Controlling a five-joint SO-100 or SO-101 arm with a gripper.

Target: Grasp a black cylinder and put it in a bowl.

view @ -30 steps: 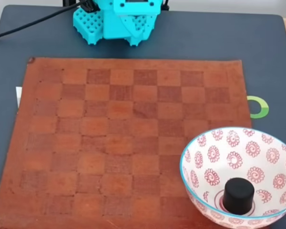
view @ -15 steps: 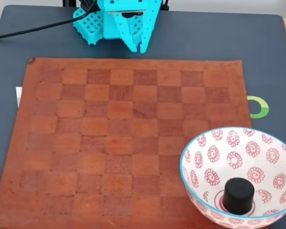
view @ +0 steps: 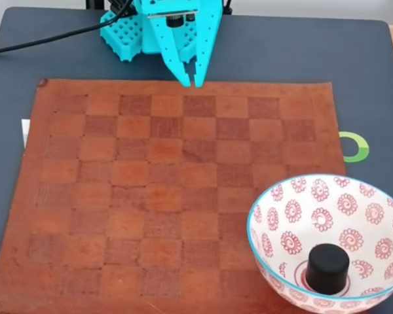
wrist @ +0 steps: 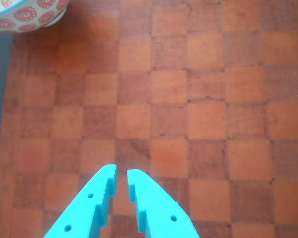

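- The claw point(view: 191, 83) hung empty, its tips nearly shut, over the far edge of the checkered mat point(view: 150, 196).
- The black cylinder point(view: 327, 267) already sat in the bowl point(view: 354, 203), well away from the claw.
- Judged done; only parking the arm seemed left.

Turquoise plastic arm point(view: 158, 29), tapered perforated fingers point(wrist: 156, 206), black cable point(view: 46, 36).

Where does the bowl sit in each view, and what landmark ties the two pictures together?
Wrist view: bowl cut off at the top left corner.
Fixed view: bowl at lower right, the black cylinder inside it.
Shared landmark: the chessboard, under the bowl in both.
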